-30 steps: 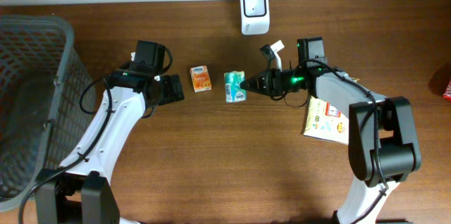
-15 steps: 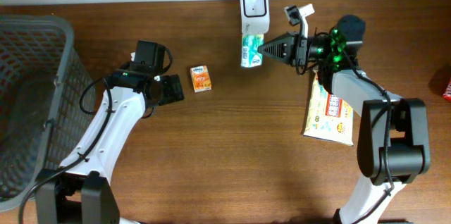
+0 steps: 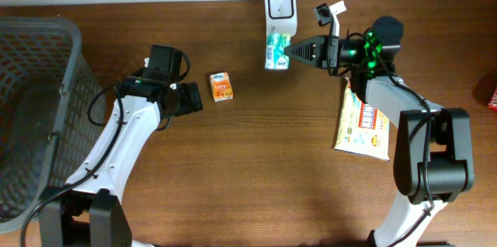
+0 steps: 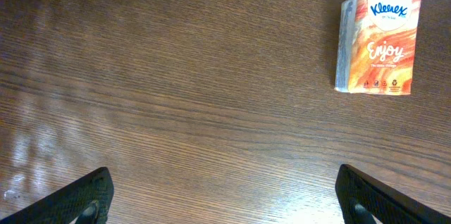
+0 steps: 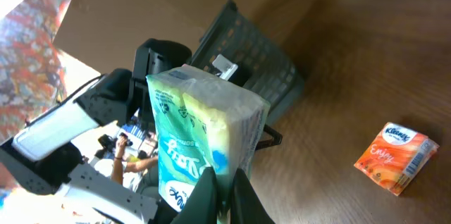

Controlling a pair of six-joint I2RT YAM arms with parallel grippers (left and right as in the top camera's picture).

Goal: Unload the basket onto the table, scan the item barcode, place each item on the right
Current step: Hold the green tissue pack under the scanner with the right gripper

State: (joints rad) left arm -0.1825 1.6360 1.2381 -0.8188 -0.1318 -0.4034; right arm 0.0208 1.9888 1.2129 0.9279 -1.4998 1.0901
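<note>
"Overhead view: where is the green tissue pack (image 3: 276, 50)?" asks the first.

"Off the worktop (image 3: 256, 177), in the right gripper (image 3: 291, 50). It sits directly at 6 o'clock of the white scanner (image 3: 279, 10), which stands at the worktop's 12 o'clock edge. The pack's upper end overlaps the scanner's lower edge in that view, and whether the two touch cannot be told."

"And how do the jaws stand on it?"

"Narrow, pinched on the pack's end at its 3 o'clock side. The right wrist view shows the two fingertips (image 5: 211, 185) close together under the pack, gripping its wrapper."

"What about the left gripper (image 3: 194, 98)?"

"Its jaws are wide apart with nothing between them. In the left wrist view only the two dark tips show at the bottom corners, over bare wood. An orange Kleenex pack (image 4: 377, 44) lies flat at 2 o'clock in that view, well apart from both tips."

"Where does that orange pack lie from above?"

"At 8 o'clock of the green pack, between the two arms, just beside the left gripper."

"Anything else?"

"A grey mesh basket (image 3: 31, 107) at the 9 o'clock end, and a flat printed packet (image 3: 361, 126) partly under the right arm."
</note>
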